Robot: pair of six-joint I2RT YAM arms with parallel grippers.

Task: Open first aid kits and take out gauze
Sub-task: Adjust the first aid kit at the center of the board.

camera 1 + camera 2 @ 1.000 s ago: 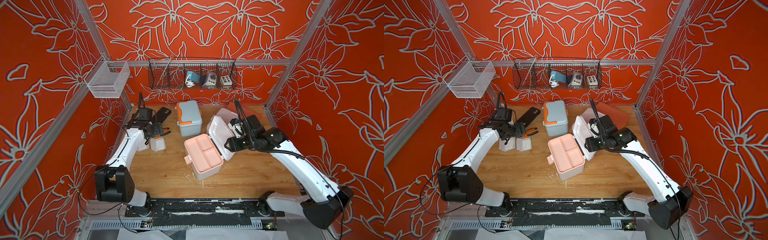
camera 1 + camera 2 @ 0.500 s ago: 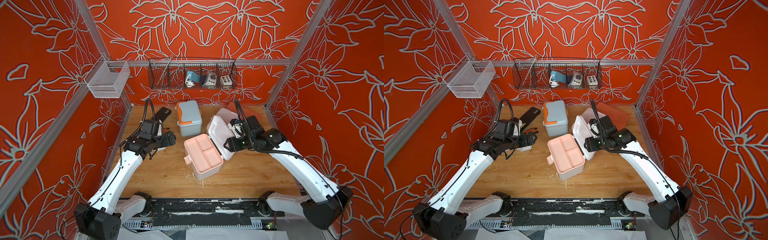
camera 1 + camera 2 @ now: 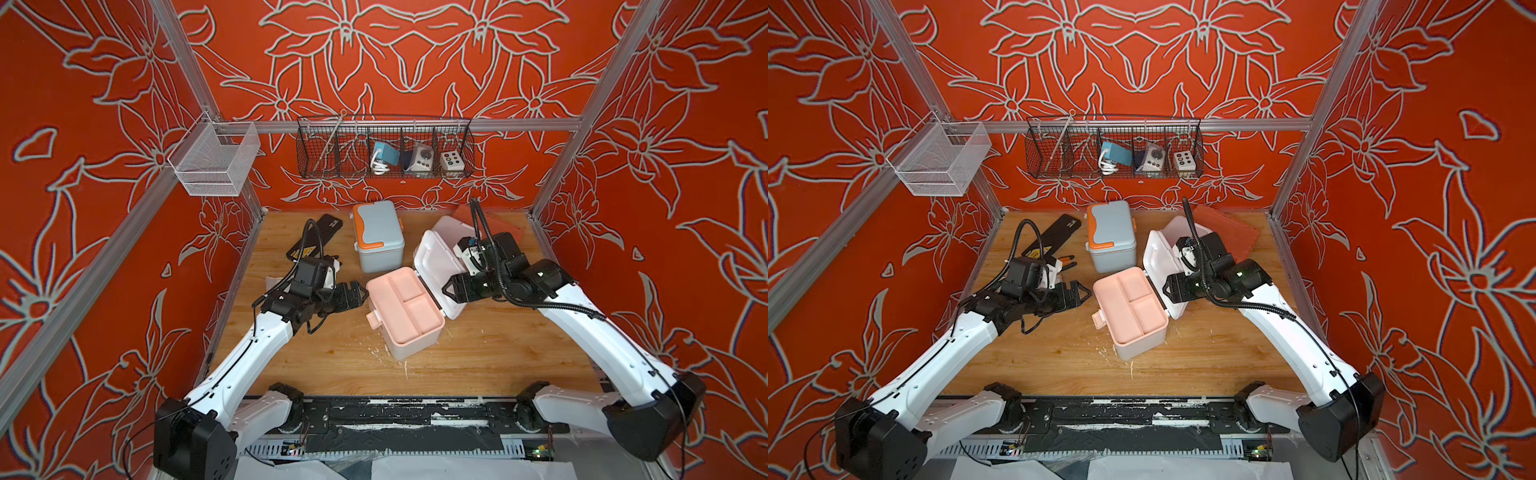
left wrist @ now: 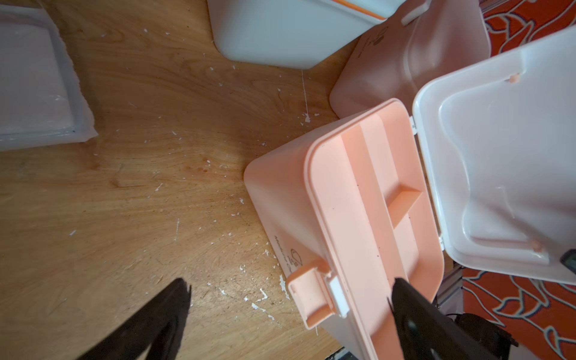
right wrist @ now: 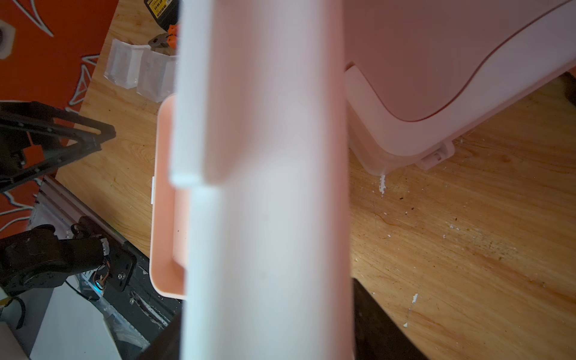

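Left tool (image 4: 290, 286): standing wide and empty, hovering just beside the latch end of the open kit. A second ago it was hanging over the gauze at the table's far left, so it is swinging across.
Right tool (image 3: 451, 291): clasping the white lid (image 3: 436, 257) between its fingers, keeping it tipped back and sitting where it was a second ago.
Open kit: the white kit with peach trim (image 3: 409, 351) is lying mid-table. Its peach tray (image 3: 405, 309) is showing on top, with the compartments looking empty.
Gauze: two gauze pads (image 5: 124, 62) are lying side by side on the table (image 3: 478, 353) towards the left wall, well apart from every kit.
Other kits: the blue-grey kit (image 3: 378, 237) is sitting closed further back. The dusty pink kit (image 5: 436, 62) is standing behind the raised lid, looking closed.
Meaning: with two pads already out, the left arm seems to be coming back for more. The tray probably needs lifting out before anything beneath it is reachable.
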